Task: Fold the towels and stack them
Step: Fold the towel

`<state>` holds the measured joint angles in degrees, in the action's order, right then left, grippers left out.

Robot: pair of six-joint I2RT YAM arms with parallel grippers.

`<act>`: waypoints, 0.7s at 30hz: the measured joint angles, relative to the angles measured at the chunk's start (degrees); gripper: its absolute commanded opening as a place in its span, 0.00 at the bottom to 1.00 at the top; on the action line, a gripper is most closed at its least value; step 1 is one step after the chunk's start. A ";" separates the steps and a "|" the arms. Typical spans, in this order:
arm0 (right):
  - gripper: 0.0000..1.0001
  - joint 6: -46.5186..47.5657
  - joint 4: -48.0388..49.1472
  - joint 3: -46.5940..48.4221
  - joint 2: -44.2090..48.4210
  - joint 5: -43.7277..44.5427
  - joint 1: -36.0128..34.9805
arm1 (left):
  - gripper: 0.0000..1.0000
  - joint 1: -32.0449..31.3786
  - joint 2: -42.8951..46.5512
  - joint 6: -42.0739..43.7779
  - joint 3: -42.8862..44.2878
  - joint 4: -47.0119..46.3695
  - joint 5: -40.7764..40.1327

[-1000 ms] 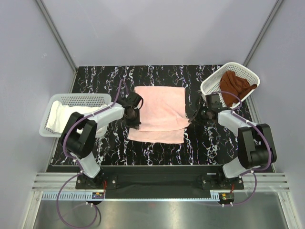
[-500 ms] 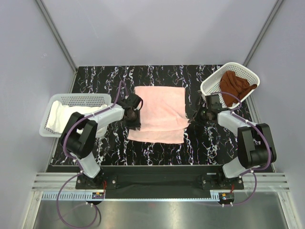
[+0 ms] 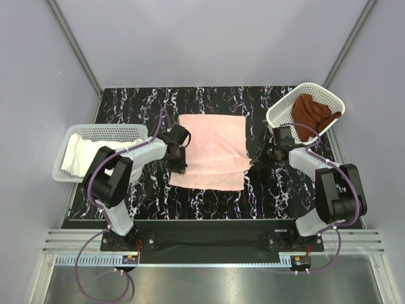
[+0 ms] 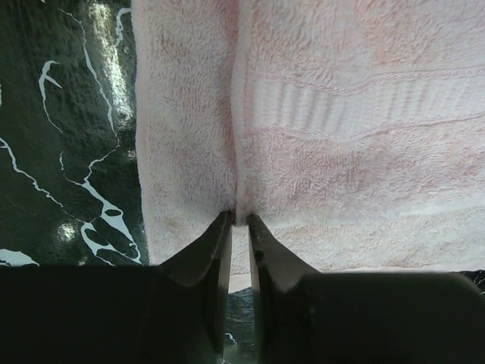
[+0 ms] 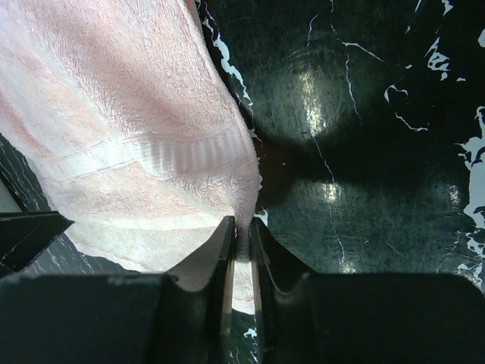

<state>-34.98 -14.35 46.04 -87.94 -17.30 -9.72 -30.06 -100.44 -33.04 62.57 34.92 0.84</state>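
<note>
Two arms were bolted to the black base bar (image 3: 209, 239), the left arm (image 3: 120, 177) at its left end and the right arm (image 3: 332, 190) at its right end, each made of pale grey-white links with bulky black round joints. A thin purple cable (image 3: 76, 271) looped below the bar and ran along each arm. Farthest from the bar, the left gripper (image 4: 239, 218) and right gripper (image 5: 241, 224) each had two dark, smooth fingers tapering to thin tips.
</note>
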 measured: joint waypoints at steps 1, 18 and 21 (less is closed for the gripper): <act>0.20 -0.02 0.00 -0.07 0.00 0.00 0.00 | 0.18 0.00 -0.02 0.02 0.07 0.11 -0.20; 0.20 0.02 0.20 -0.35 -0.02 0.00 0.00 | 0.18 0.00 -0.26 0.22 1.49 0.59 -1.29; 0.20 0.02 0.20 -0.35 -0.02 0.02 0.00 | 0.17 0.00 -0.61 0.22 1.49 0.59 -1.29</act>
<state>-34.96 -14.15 45.69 -87.96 -17.28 -9.72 -30.06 -101.06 -32.82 64.05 35.51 -0.45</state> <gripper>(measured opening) 0.200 0.176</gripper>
